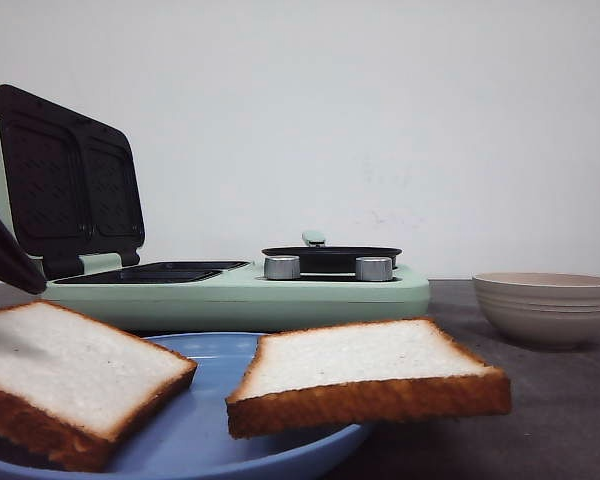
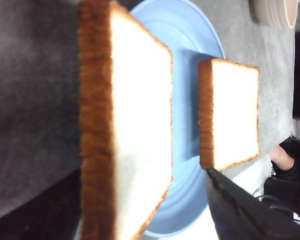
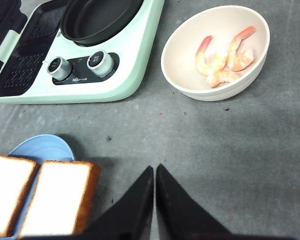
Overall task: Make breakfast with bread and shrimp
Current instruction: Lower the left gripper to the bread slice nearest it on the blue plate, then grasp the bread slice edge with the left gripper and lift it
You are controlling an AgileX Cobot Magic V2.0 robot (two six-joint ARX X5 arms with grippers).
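Note:
Two slices of white bread lie on a blue plate (image 1: pixel 210 420): the left slice (image 1: pixel 70 375) and the right slice (image 1: pixel 365 370). My left gripper (image 2: pixel 142 172) is open, its jaws wide on either side of the left slice (image 2: pixel 135 115), not closed on it. One of its dark fingers (image 1: pixel 5 255) shows at the left edge of the front view. The right slice (image 2: pixel 235 115) lies beyond. The shrimp (image 3: pixel 222 57) lie in a beige bowl (image 3: pixel 190 82). My right gripper (image 3: pixel 154 171) is shut and empty over the grey table, beside the right slice (image 3: pixel 57 195).
A mint-green sandwich maker (image 1: pixel 240 290) stands behind the plate, its lid (image 1: pixel 70 180) open and upright, with two knobs and a black pan (image 1: pixel 330 256) on its right half. The bowl (image 1: pixel 545 305) sits at the right on the grey table.

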